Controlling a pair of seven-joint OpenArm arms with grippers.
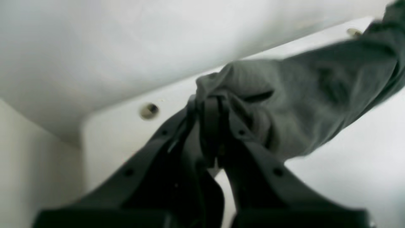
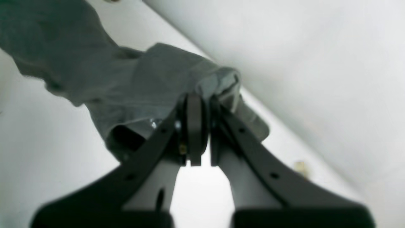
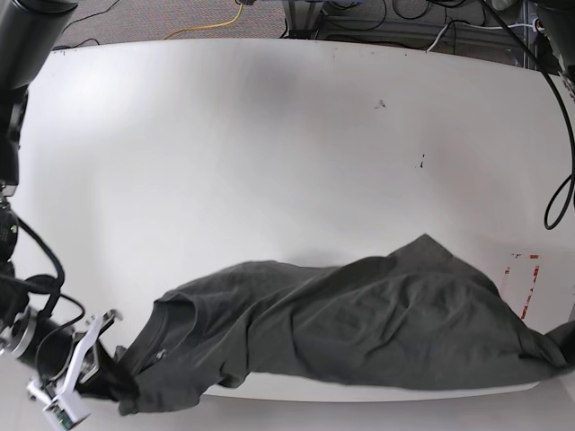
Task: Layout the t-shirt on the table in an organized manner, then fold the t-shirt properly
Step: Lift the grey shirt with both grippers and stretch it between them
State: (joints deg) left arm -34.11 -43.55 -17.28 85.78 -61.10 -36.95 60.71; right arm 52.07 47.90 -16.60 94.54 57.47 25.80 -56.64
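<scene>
My left fingers [image 1: 210, 126] and right fingers [image 2: 202, 126] are both clamped tight on bunched cloth of the t-shirt [image 3: 359, 323], which stretches crumpled along the near edge of the white counter [image 3: 269, 153]. Blur hides which hem or sleeve each grip holds; a round hole [image 1: 148, 110] lies nearby.

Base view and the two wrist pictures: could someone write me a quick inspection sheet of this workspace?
Surface: table, glossy white, small dark scuffs, red tape marks near one edge.
Job's things: t-shirt, dark grey, wrinkled, stretched along the near edge, not yet flat.
Clutter: nothing seen.
Grippers: left gripper shut on the t-shirt; right gripper shut on the t-shirt at the other end.
Cables: black cables hang by one arm; a yellow cable lies beyond the table.
Surroundings: floor and equipment behind the far edge, unclear.
</scene>
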